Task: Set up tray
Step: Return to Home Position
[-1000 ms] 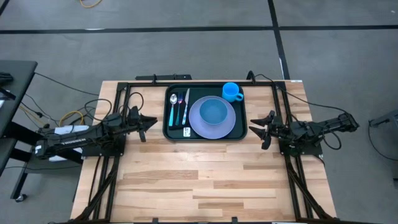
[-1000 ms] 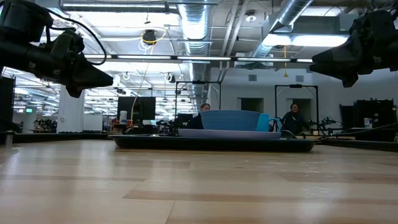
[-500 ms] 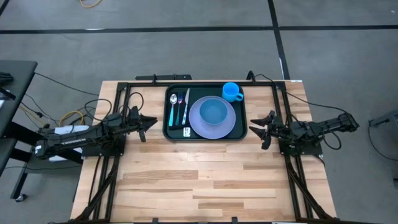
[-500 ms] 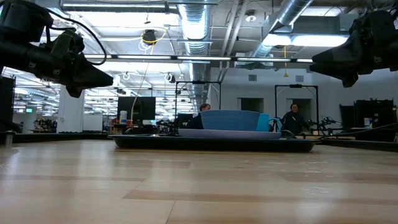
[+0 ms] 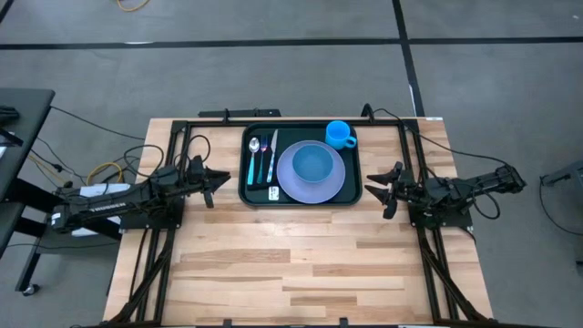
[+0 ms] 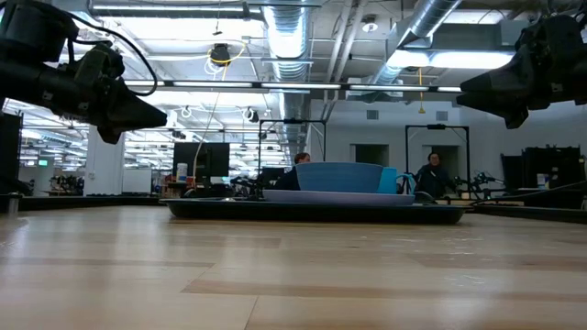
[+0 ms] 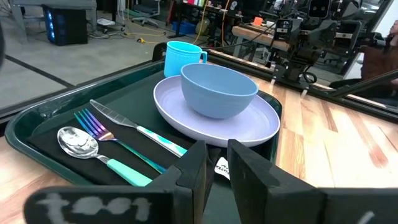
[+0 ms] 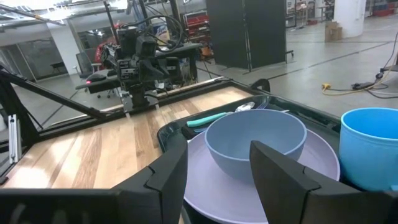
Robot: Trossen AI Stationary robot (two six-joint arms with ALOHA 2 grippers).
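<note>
Tray upper centre of high view, carrying plate, bowl, cup, cutlery. Left gripper just left of tray, jaws slightly parted. Right gripper just right of tray, jaws wider, released.

A grey concrete floor is spreading around the pale wooden desk. Dark seam lines are crossing it, and a yellow cable is lying at its far edge. A black table corner is poking in at the left. Across the room, silver ducts and pipes are running under an open ceiling, and long strip lights are glowing. Dark monitors are standing on far benches. One person is showing well behind, and a second person is showing nearer the middle. Tall dark partition panels are standing on the shiny floor, near a white column.
</note>
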